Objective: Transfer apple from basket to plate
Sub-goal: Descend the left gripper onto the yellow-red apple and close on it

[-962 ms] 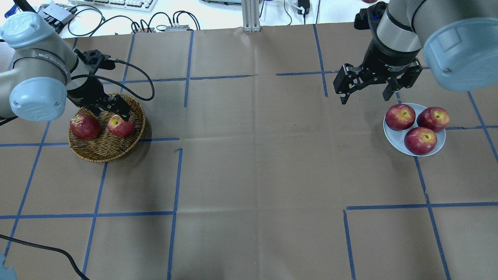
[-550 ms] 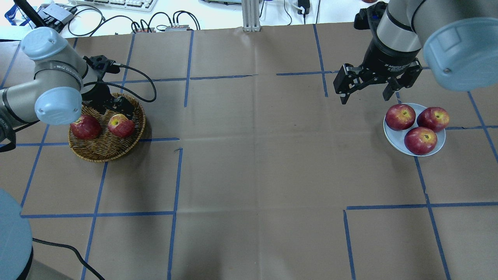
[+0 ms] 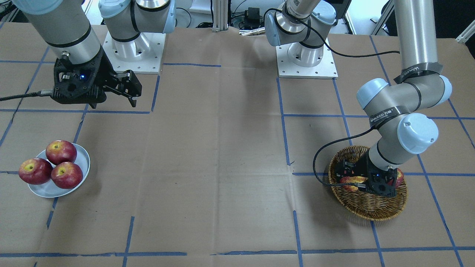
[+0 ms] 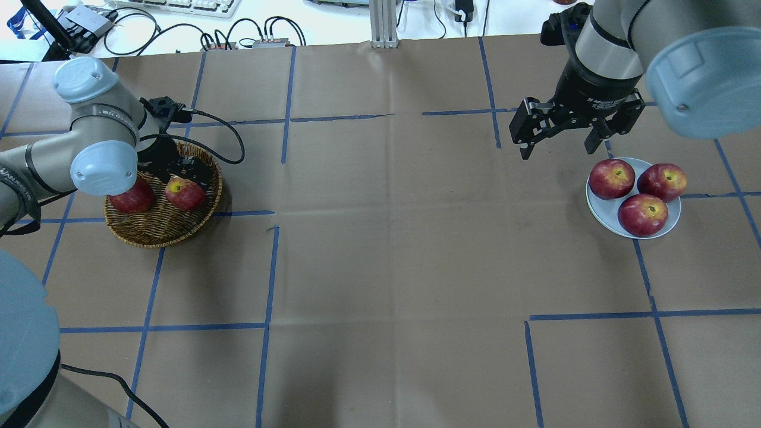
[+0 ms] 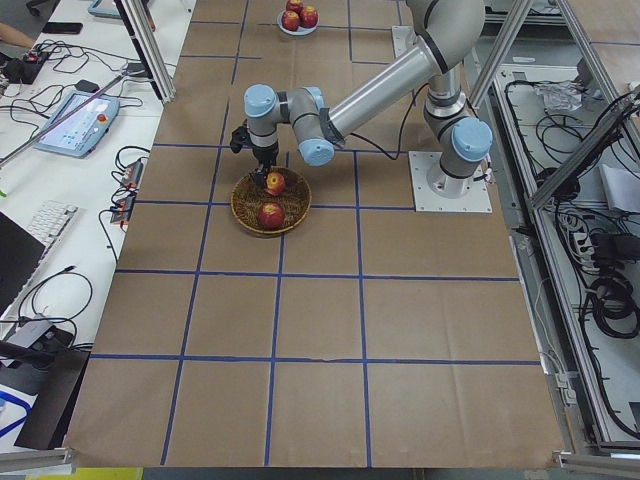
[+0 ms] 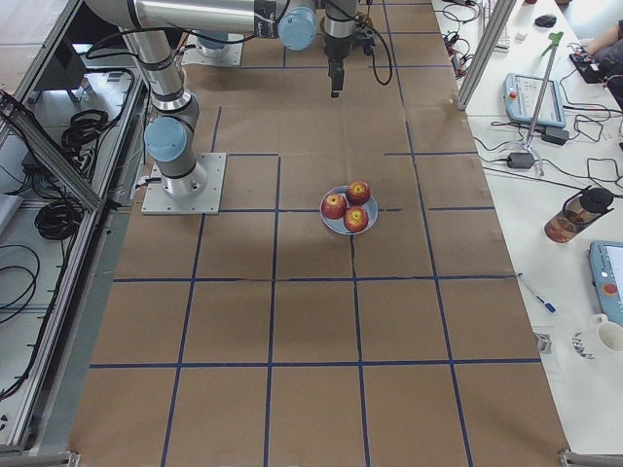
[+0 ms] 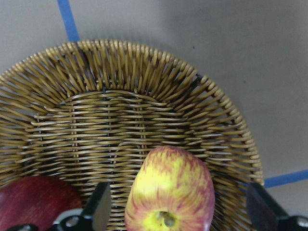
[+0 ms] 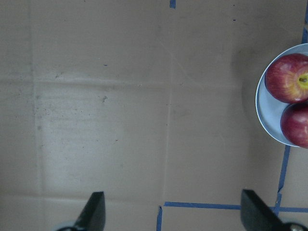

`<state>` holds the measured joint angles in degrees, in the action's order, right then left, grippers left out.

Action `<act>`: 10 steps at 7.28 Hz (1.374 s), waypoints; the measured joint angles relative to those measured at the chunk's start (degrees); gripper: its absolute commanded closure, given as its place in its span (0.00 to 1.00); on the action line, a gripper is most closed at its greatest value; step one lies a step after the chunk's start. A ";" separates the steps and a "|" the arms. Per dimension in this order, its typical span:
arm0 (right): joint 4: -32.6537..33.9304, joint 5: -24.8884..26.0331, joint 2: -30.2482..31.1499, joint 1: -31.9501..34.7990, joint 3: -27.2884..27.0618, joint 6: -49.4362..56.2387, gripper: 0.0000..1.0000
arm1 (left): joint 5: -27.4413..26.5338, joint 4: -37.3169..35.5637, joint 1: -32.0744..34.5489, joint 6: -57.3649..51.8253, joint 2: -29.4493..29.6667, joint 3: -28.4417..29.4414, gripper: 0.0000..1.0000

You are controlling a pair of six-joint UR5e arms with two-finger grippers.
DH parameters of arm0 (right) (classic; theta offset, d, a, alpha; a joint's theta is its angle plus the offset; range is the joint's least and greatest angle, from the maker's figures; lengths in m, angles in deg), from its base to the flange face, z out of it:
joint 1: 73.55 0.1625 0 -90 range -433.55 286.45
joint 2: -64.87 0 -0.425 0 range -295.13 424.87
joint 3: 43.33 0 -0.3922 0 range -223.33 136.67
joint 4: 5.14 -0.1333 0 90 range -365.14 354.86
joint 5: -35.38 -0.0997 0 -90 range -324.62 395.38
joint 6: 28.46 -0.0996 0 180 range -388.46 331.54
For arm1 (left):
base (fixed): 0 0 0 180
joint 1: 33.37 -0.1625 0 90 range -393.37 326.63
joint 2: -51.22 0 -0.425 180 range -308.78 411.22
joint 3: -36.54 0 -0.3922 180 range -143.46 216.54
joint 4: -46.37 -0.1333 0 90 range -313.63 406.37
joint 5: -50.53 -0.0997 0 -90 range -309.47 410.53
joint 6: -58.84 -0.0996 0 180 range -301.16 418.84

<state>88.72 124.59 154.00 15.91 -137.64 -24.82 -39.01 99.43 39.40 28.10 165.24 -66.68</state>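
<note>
The yellow-streaked apple (image 4: 185, 193) lies in the right half of the brown wicker basket (image 4: 160, 235). My left gripper (image 4: 187, 180) is low inside the basket and open. In the left wrist view its fingers (image 7: 98, 207) stand on either side of the apple (image 7: 168, 192), with gaps on both sides. The pale plate (image 4: 597, 208) at the right holds three red apples. My right gripper (image 4: 559, 148) is open and empty above the table, just left of and behind the plate. The plate's rim (image 8: 267, 108) shows at the right edge of the right wrist view.
A darker red apple (image 4: 132, 199) lies in the basket's left half, partly behind my left arm's wrist joint. A black cable (image 4: 226, 139) loops from the left wrist over the basket's far rim. Blue tape lines grid the brown paper table.
My left arm has swung right and lowered its gripper further into the basket around the streaked apple. The right arm and the plate's apples have not moved.
</note>
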 measured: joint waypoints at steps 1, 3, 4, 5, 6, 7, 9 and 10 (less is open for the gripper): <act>0.00 0.00 0.00 -0.02 0.00 -0.02 0.00 | 0.00 0.07 0.00 0.07 0.45 -0.03 0.02; 0.00 0.00 -0.01 -0.03 0.00 0.02 0.00 | -0.09 0.08 -0.06 0.25 1.72 -0.02 0.16; 0.00 0.00 -0.01 -0.02 0.00 0.04 0.00 | -0.34 0.27 -0.06 0.33 2.08 -0.03 0.31; 0.00 0.00 -0.01 0.00 0.00 0.05 0.00 | -0.57 0.39 -0.06 0.33 2.20 -0.02 0.40; 0.00 0.00 -0.01 0.01 0.00 0.05 0.00 | -0.71 0.44 -0.06 0.27 2.22 0.00 0.43; 0.00 0.00 -0.01 0.01 0.00 0.05 0.00 | -0.83 0.46 -0.06 0.19 2.15 0.05 0.46; 0.00 0.00 -0.01 0.00 -0.02 0.05 0.00 | -0.89 0.57 0.13 0.33 1.08 0.31 0.47; 0.00 0.00 -0.01 0.00 -0.06 0.05 0.00 | -0.77 1.25 0.58 1.41 -0.36 0.38 0.47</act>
<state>88.73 124.59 153.99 15.90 -137.70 -24.76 -39.78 100.69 39.98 29.51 164.88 -66.30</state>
